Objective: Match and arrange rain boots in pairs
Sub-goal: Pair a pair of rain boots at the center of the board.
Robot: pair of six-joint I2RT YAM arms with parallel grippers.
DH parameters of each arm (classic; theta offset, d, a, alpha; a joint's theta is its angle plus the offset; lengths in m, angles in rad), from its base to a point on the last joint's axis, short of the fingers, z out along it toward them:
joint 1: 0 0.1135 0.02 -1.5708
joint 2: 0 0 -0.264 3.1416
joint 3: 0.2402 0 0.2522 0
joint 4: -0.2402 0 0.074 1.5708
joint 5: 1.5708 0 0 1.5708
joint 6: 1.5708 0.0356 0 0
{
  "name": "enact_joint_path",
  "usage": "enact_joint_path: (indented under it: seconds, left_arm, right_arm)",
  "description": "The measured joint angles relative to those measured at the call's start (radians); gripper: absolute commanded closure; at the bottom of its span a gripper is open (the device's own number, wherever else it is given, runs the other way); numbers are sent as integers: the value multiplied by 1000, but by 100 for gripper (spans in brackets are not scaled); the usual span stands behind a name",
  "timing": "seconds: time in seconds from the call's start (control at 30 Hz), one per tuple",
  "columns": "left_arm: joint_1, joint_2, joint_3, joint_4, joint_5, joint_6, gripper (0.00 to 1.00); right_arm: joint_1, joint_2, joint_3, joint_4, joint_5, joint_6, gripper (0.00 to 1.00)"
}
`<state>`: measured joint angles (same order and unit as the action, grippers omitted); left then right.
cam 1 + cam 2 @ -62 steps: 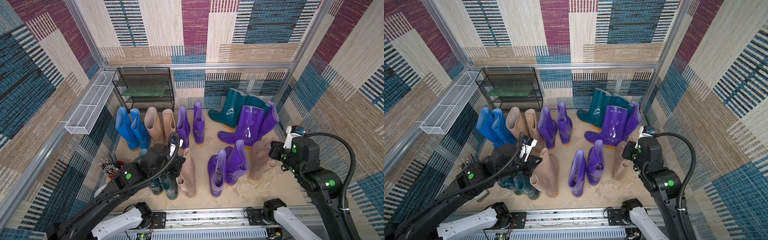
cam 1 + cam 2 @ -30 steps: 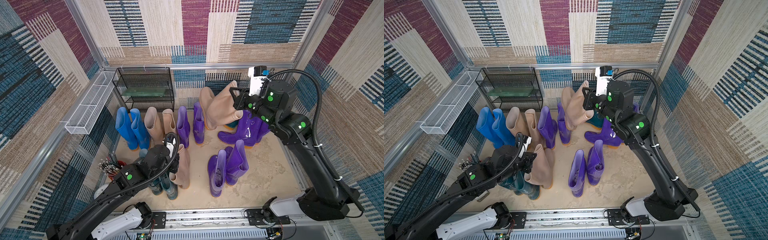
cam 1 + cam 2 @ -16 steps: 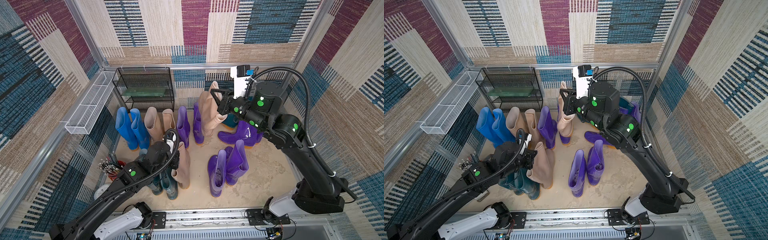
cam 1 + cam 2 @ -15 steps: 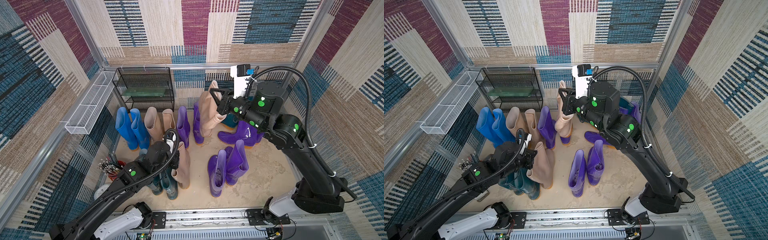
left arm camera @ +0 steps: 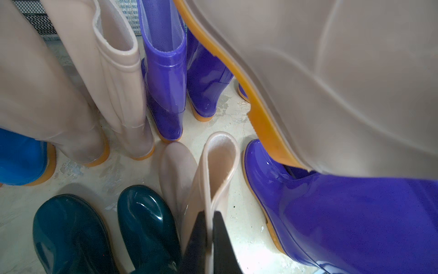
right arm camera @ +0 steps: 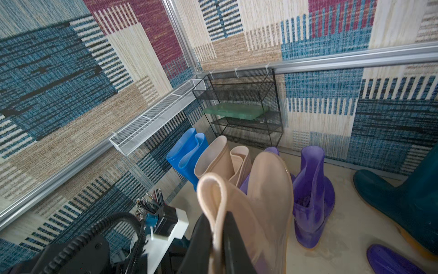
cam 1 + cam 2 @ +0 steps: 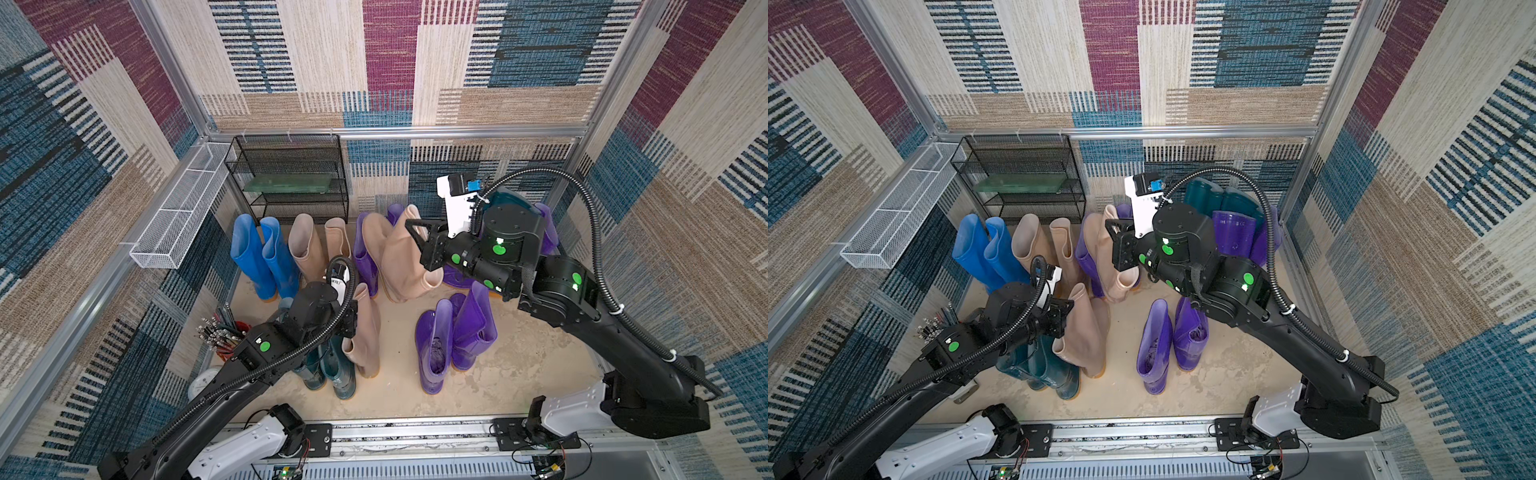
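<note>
Blue pair (image 7: 257, 257): upright at the left end of the back row, just in front of the black wire rack (image 7: 291, 178).
Tall beige pair (image 7: 309, 247): next to the right, upright and side by side.
Dark teal short pair (image 7: 338, 374): in front, toes toward the back wall, touching the near beige boot on its left side.
Left gripper (image 5: 209, 239): pressed together on the top rim of the near beige boot (image 7: 368, 332).
Near beige boot: upright, apparently resting on the surface in front of the back row.
Back purple pair (image 7: 366, 266): right of the tall beige pair, partly hidden by the lifted boot.
Right gripper (image 6: 218, 242): pinching the rim of the lifted beige boot (image 7: 399, 257).
Lifted beige boot: hangs tilted, clear of the surface, over the back purple pair, orange sole showing in the left wrist view.
Front purple pair (image 7: 473, 328): standing together right of the near beige boot.
Tall teal boots (image 7: 1208, 195) and tall purple boots (image 7: 1233, 232): back right corner, mostly behind the right arm.
</note>
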<state>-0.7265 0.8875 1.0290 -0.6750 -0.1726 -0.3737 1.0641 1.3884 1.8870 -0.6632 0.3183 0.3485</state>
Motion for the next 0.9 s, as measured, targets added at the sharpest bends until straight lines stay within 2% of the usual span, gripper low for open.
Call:
enact_joint_path:
  seconds: [0.33, 0.63, 0.9]
  left_arm:
    - [4, -2, -1, 0, 5, 0, 100]
    - [5, -4, 2, 0, 19, 3, 100]
    - [5, 0, 3, 0, 23, 3, 100]
  right_arm:
    - [166, -56, -158, 46, 114, 73, 100]
    - [246, -128, -325, 51, 198, 157, 100]
    - [250, -152, -505, 98, 223, 249, 100]
